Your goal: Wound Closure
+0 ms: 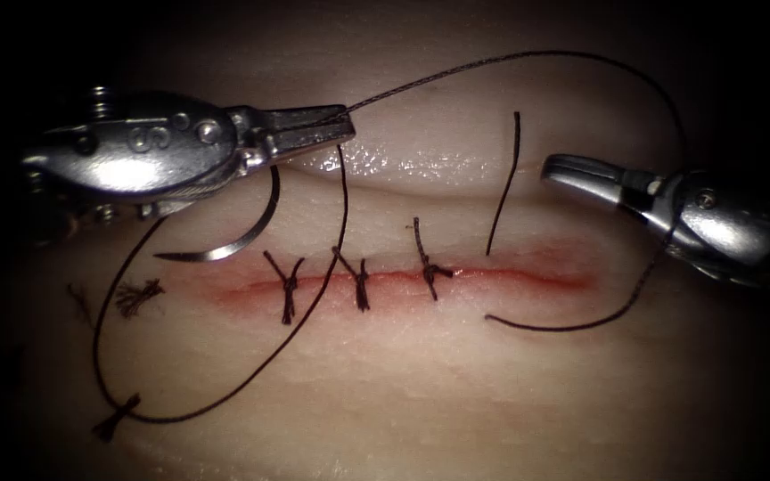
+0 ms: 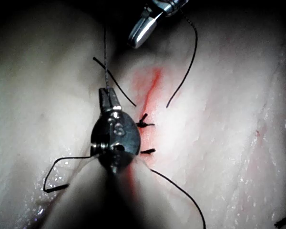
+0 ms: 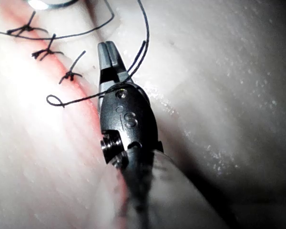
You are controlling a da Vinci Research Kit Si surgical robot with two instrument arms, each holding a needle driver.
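My left tool (image 1: 345, 120) reaches in from the upper left with its jaws shut on the dark thread (image 1: 492, 61), which arcs away toward the right; the same grip (image 2: 107, 98) shows in the left wrist view. The curved needle (image 1: 229, 239) lies free of the tissue under that tool, just above the left end of the cut (image 1: 501, 276), with no tool holding it. My right tool (image 1: 568, 169) hovers above the cut's right end, jaws shut (image 3: 108, 52) and holding nothing, with thread lying across them. Three knotted stitches (image 1: 358, 283) close the cut's left and middle parts.
The short tail of the stitch thread (image 1: 505, 178) stands out of the skin above the cut near the right tool. A long loop of thread (image 1: 251, 374) runs below the cut to a knot (image 1: 118, 414) at the lower left. Frayed cut ends (image 1: 137, 298) lie left of the cut. Red fluid lines the cut.
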